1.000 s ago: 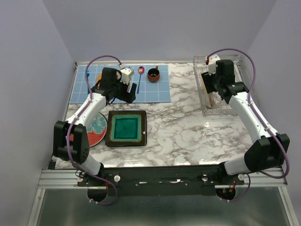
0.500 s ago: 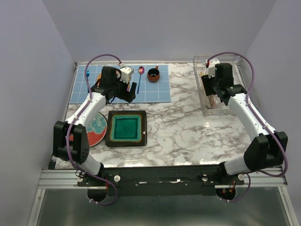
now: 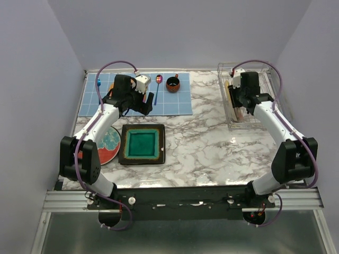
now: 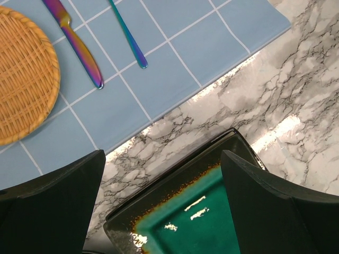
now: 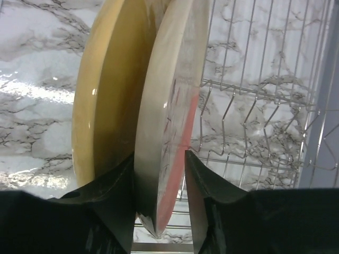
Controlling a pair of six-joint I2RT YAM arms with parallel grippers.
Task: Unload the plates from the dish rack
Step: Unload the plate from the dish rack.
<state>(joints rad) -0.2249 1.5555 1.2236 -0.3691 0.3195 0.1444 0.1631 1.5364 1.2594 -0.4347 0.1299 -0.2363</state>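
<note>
**Right wrist view: right gripper (image 5: 159, 159) closing on a racked cream plate (image 5: 169, 79)**

Unloading looks partly done. Two plates lie flat on the marble table (image 3: 212, 153) at the lower left of the top view: a square teal-centred plate (image 3: 141, 144) and a round red plate (image 3: 109, 144).

At the upper right, the dish rack (image 3: 249, 123) holds the cream plate upright, one finger on each side. A yellow plate (image 5: 106, 95) stands just beside it.

The left gripper (image 4: 162, 156) hangs wide open and empty above the square plate.

From above, the right arm covers the rack, so any further plates cannot be counted. The left arm hides part of the red plate.
</note>
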